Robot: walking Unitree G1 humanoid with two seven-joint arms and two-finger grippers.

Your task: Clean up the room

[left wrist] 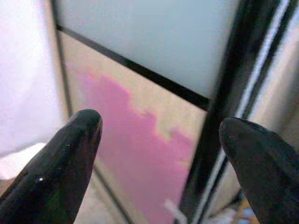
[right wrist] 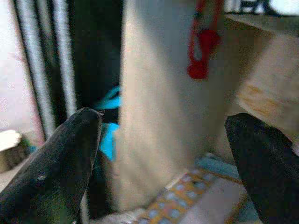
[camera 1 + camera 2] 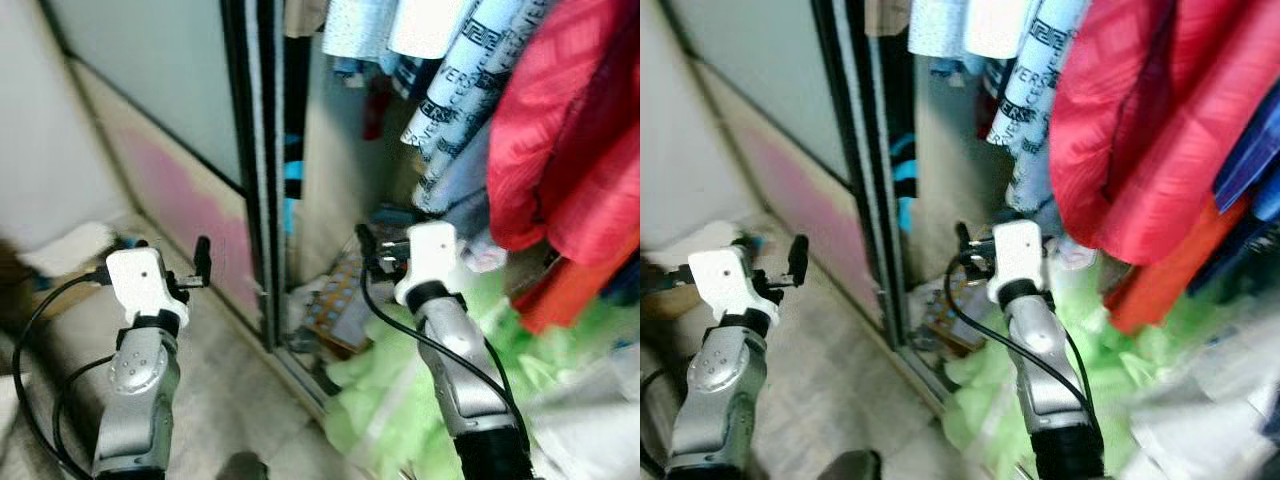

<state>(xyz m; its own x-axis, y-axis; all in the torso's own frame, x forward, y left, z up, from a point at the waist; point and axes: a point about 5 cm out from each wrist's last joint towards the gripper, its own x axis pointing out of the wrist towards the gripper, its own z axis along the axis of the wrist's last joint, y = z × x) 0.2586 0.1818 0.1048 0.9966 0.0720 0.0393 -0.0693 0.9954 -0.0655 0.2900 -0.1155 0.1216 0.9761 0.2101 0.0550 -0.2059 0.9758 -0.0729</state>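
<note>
At lower left your left gripper [image 3: 200,262] hangs empty, jaws wide, before the sliding door [image 3: 190,130]; right gripper [image 2: 163,154], equally wide, faces the closet; lower right, the green fabric [image 3: 400,400] looks light and floppy, so pinch a bunched fold.

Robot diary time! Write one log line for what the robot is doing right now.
place: open wardrobe | left gripper: open, empty, facing sliding door | right gripper: open, empty, facing wardrobe inside | nearby: red garment hanging, green cloth below
</note>
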